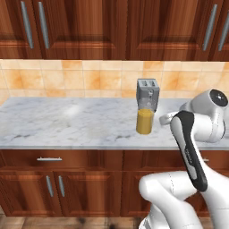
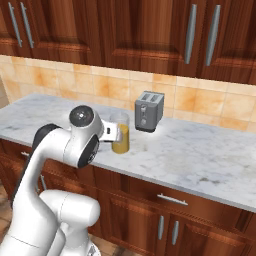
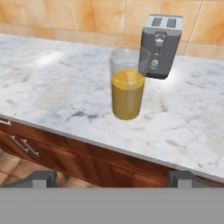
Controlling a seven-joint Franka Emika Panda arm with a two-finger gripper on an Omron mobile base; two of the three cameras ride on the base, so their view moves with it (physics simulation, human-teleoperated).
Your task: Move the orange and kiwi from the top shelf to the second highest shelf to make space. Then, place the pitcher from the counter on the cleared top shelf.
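Pitcher stands upright on the marbled tabletop, approx mid-depth, clear of the front edge. Clear cylinder; yellow-orange liquid fills roughly the lower two thirds, upper part transparent. Grey two-slot toaster sits just behind it and to its right in the hand view, near the tiled backsplash; whether pitcher and toaster touch cannot be told, since the glass rim overlaps the toaster front in that view. In the left base view the pitcher lines up directly in front of the toaster; in the right base view the pitcher is left of the toaster. End effector: fingertips low at either side of the hand view, jaws spread wide, nothing between them. It faces the pitcher from the tabletop's front side and is apart from it, no contact. Right base view shows the end effector close beside the pitcher on its left, partly hidden by the wrist. Arm is bent at the elbow, w/ forearm rising steeply from below the tabletop edge to the wrist above it. Wooden cabinets w/ silver handles above the backsplash; matching cabinet fronts below the tabletop. Tabletop surface otherwise shows only grey veining.
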